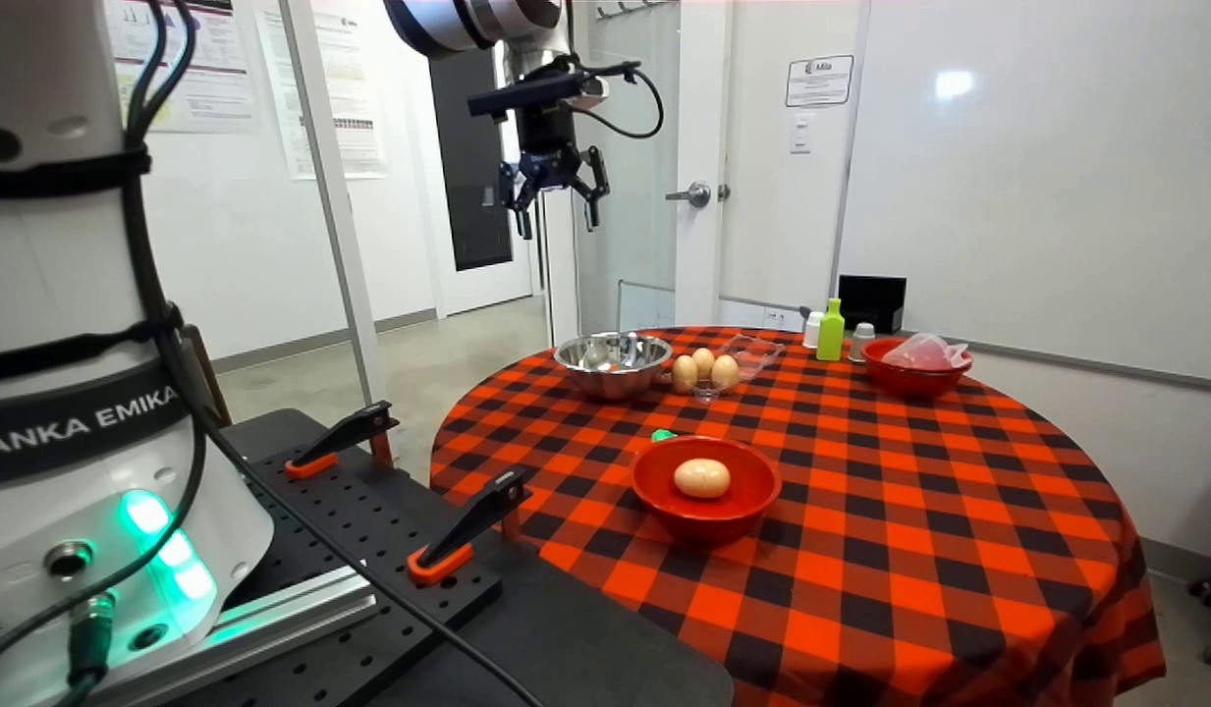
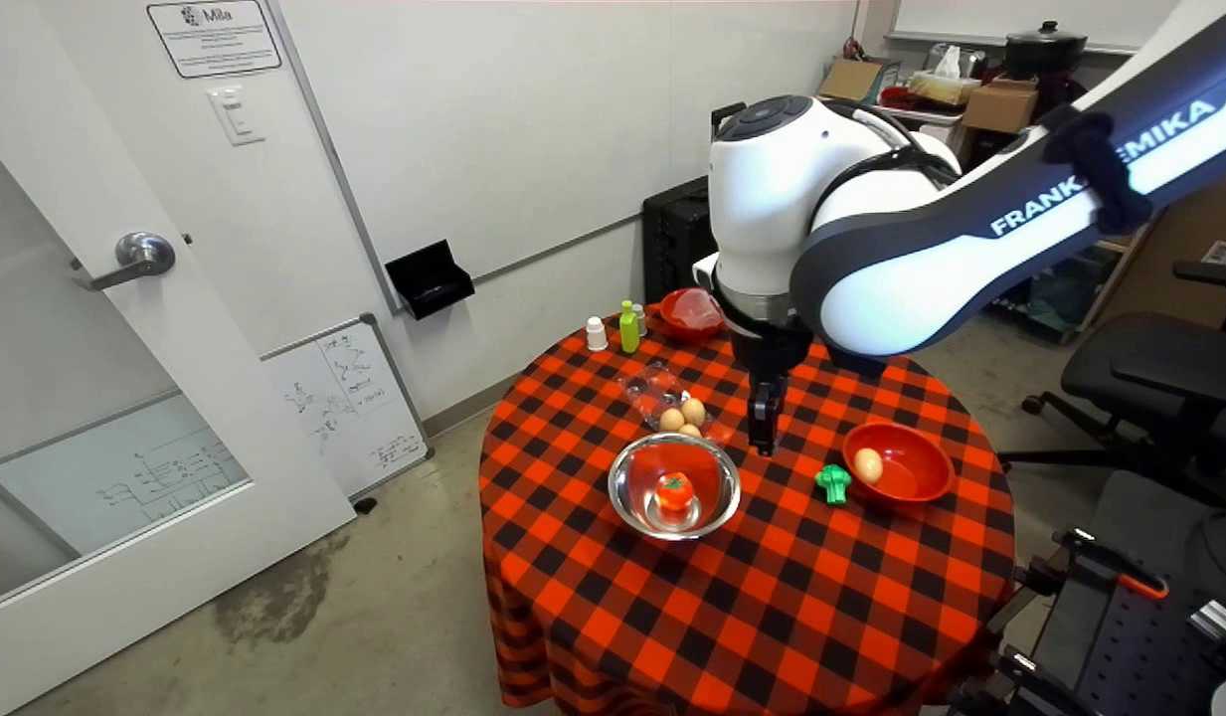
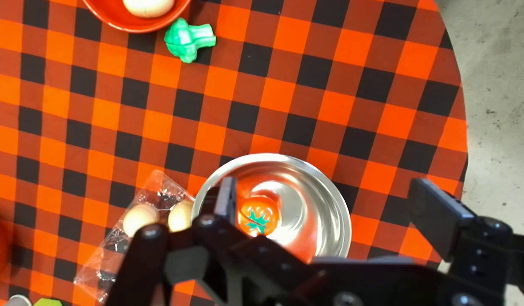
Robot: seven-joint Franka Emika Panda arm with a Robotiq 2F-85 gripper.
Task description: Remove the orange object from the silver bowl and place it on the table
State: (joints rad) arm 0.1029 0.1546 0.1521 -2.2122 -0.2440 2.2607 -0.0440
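The orange object is a toy tomato with a green star-shaped top; it lies inside the silver bowl in an exterior view (image 2: 675,491) and in the wrist view (image 3: 259,210). The silver bowl (image 1: 613,385) stands on the table (image 1: 860,491) and shows in all views (image 2: 722,497) (image 3: 332,208). My gripper (image 1: 559,232) is open and empty, high above the table. In the wrist view its fingers (image 3: 323,199) are wide apart, the left one overlapping the bowl near the tomato and the right one beyond the bowl's rim. The finger hides a little of the bowl.
A clear carton (image 2: 650,390) with eggs (image 1: 703,365) stands beside the silver bowl. A red bowl (image 1: 705,528) holds an egg (image 1: 702,478), with a green toy broccoli (image 2: 833,483) beside it. A green bottle (image 1: 830,334), shakers and another red bowl (image 1: 914,381) stand farther back.
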